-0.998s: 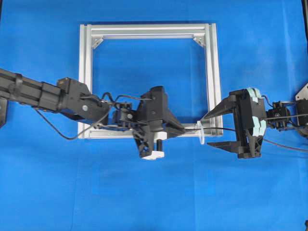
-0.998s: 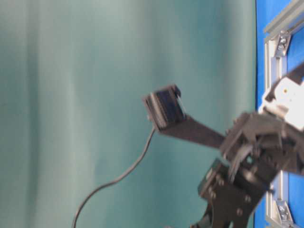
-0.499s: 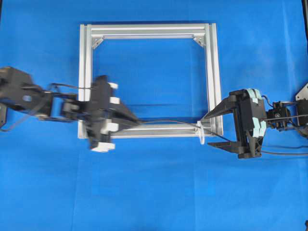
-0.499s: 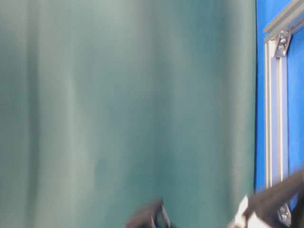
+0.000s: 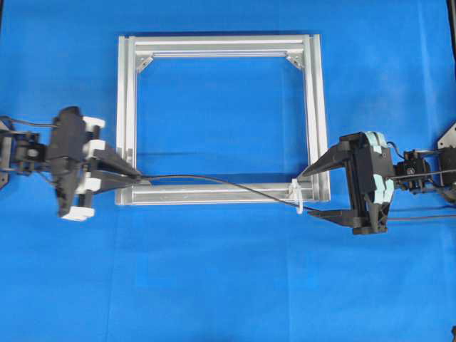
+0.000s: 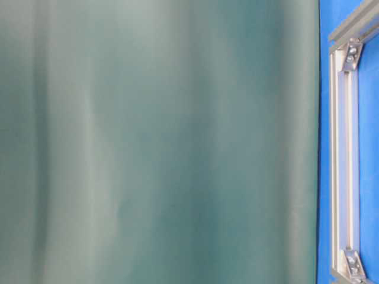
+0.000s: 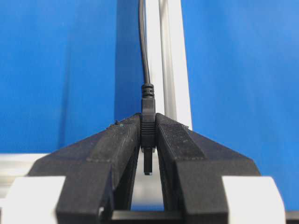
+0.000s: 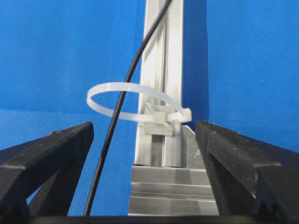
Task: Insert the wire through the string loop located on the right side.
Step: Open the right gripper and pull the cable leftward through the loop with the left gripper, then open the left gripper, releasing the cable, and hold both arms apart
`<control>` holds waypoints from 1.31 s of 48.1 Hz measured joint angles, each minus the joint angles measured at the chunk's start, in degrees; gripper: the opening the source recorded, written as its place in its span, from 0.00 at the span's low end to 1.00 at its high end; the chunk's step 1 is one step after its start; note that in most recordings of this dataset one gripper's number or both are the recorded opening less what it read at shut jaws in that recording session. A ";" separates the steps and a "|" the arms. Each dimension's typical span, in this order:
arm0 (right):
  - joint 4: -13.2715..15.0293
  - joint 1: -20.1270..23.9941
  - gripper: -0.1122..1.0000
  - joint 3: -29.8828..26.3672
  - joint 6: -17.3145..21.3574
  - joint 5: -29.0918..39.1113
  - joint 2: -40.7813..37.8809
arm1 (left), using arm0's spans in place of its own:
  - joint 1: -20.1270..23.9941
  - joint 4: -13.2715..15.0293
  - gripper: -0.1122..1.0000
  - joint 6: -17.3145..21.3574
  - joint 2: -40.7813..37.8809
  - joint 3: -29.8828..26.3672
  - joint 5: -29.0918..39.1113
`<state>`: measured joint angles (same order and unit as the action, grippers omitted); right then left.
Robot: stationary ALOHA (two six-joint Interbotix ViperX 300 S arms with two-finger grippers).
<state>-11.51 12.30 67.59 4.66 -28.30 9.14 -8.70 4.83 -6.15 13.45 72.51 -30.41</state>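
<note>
Blue cloth (image 5: 228, 285) covers the table; table-level view shows mostly a teal curtain (image 6: 160, 142). Thin black wire (image 5: 214, 180) runs along the lower bar of the square silver aluminium frame (image 5: 127, 107) and passes through the whitish translucent string loop (image 8: 122, 99) at lower right. Left gripper (image 7: 148, 140), at left of the overhead, is clamped on the wire's plug end. Right gripper (image 5: 308, 191) stands wide, holding nothing, straddling the loop. Threading looks done; next likely a release of the wire.

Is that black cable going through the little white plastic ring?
Yes, in the right wrist view the wire passes inside the string loop.
</note>
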 measured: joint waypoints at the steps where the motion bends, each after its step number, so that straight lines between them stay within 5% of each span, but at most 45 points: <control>1: 0.00 0.00 0.96 0.00 0.00 0.09 0.00 | -0.18 0.00 0.18 0.00 0.79 0.53 0.26; 15: 0.00 0.00 0.96 0.00 0.00 0.62 0.00 | -1.93 0.00 0.18 -0.26 9.84 3.52 8.61; 38: 0.00 0.00 0.96 0.00 0.00 1.49 0.00 | -2.11 0.00 0.18 0.09 9.84 3.43 13.10; 52: 0.00 0.00 0.96 0.00 0.00 1.67 0.00 | -2.20 0.00 0.87 -0.18 9.84 3.52 13.45; 63: 0.00 0.00 0.96 0.00 -0.09 1.76 0.88 | -2.11 0.09 0.82 -0.09 10.02 3.52 13.97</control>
<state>-11.51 12.30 67.59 4.57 -26.54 10.02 -10.81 4.92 -6.24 23.47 76.03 -16.44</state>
